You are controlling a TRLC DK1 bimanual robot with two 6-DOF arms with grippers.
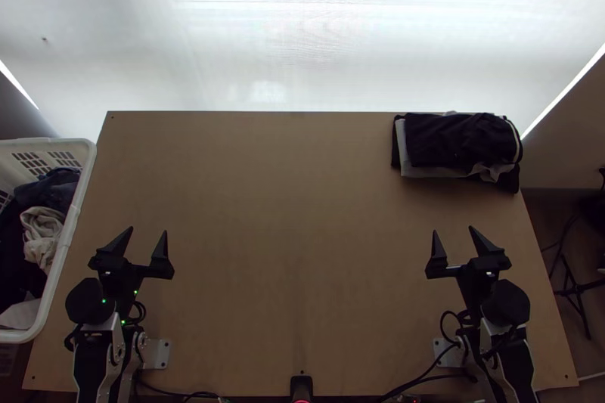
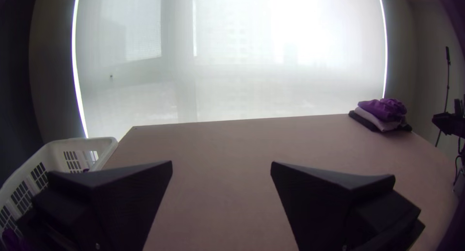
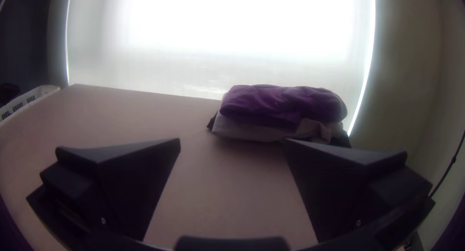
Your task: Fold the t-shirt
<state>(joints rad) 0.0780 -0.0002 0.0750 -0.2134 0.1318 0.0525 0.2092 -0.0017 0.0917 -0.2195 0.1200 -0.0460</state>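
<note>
At the table's far right corner sits a folded garment stack; bunched clothes fill the laundry basket at left. Which is the t-shirt, I cannot tell. The left gripper and right gripper gape wide, both empty. Tangling could pull out several clothes together.

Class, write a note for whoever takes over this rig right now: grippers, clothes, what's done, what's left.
Left gripper: open, holding nothing, over the table's near left.
Right gripper: open, holding nothing, near right.
Clothes: a folded pile at the far right corner; loose clothes in the basket, left.
Done: the pile is stacked. Whether it includes the t-shirt, I cannot tell.
Left: if the t-shirt is in the basket, probably fetch, spread and fold it.
</note>
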